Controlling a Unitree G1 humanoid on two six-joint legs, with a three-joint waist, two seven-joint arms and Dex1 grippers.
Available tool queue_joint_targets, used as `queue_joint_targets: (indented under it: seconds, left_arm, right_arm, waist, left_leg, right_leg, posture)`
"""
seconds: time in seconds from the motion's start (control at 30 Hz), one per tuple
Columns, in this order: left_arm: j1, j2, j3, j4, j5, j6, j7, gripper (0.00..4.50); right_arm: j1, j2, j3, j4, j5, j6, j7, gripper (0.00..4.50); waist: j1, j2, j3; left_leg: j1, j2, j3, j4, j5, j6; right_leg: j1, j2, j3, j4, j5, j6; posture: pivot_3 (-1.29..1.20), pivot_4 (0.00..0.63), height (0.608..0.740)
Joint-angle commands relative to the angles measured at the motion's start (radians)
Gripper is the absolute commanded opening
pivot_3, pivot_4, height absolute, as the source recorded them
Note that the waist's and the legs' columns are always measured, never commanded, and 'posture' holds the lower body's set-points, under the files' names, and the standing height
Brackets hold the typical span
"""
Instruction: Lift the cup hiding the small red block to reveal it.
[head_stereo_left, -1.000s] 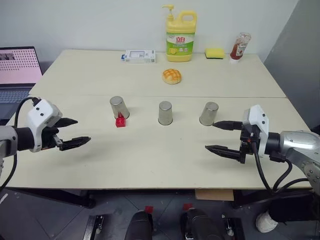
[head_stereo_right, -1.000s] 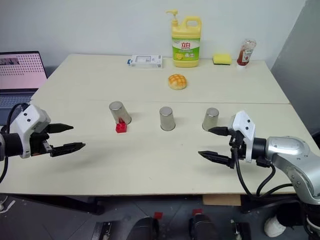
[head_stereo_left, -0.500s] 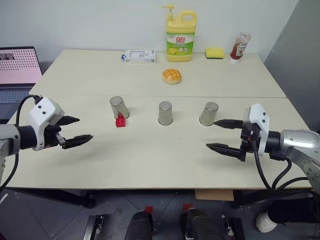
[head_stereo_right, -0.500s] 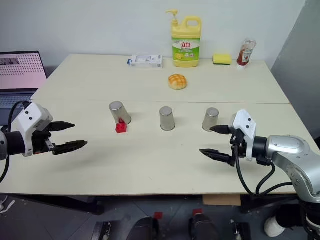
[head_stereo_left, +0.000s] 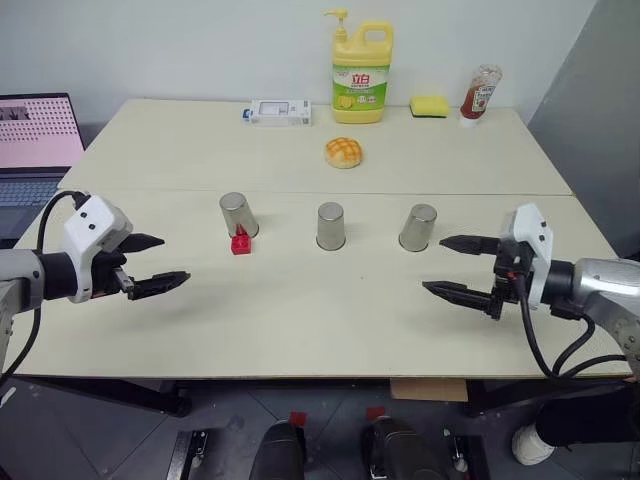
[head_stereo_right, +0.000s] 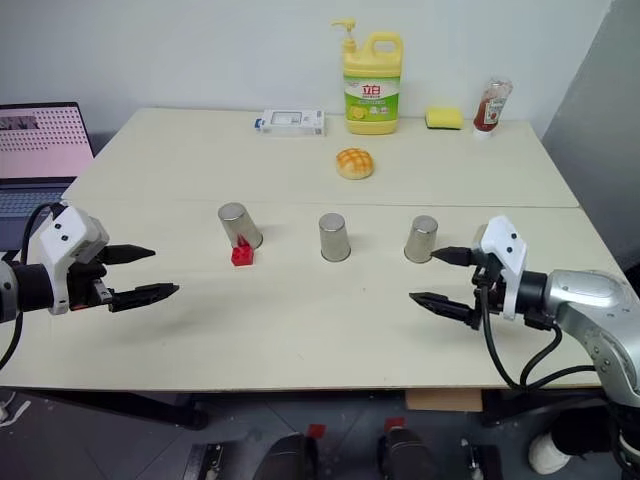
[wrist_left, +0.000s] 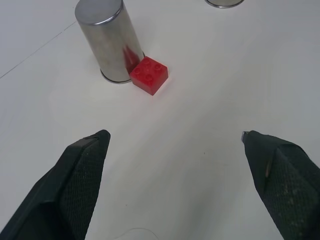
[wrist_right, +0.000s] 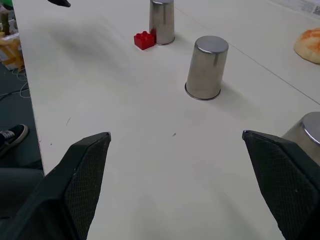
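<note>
**Red block in the open beside the left cup**

The small red block (head_stereo_left: 240, 243) sits uncovered on the tabletop (head_stereo_left: 300, 310), touching the leftmost cup (head_stereo_left: 238, 214). The left claw (head_stereo_left: 152, 262) and right claw (head_stereo_left: 458, 266) hover well apart from it, both spread open and empty.

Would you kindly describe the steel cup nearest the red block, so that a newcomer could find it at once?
On the pale table, three upturned steel cups stand in a row in front of the yellow detergent bottle and the bun. The one you want is the cup at the robot's left end of that row. It alone has the small red block against its base.
</note>
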Motion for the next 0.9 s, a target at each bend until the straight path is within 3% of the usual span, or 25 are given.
queue_joint_targets:
  seconds: [0.03,0.9]
  left_arm:
    - [-0.025,-0.001,0.006,-0.026,-0.012,-0.004,0.001,4.49]
    - [-0.042,-0.011,-0.004,-0.025,-0.007,0.0,0.01,4.49]
  right_arm:
    - [-0.011,-0.015,-0.043,-0.019,0.027,0.011,0.002,4.5]
    - [-0.013,-0.018,-0.033,-0.034,0.022,0.01,-0.015,4.5]
  waist:
    - [0.0,0.0,0.0]
    - [0.0,0.0,0.0]
  left_leg:
    - [0.0,0.0,0.0,0.0,0.0,0.0]
    - [0.0,0.0,0.0,0.0,0.0,0.0]
  right_leg:
    - [0.0,0.0,0.0,0.0,0.0,0.0]
    - [0.0,0.0,0.0,0.0,0.0,0.0]
  posture:
    - [0.0,0.15,0.74]
    - [0.0,0.15,0.74]
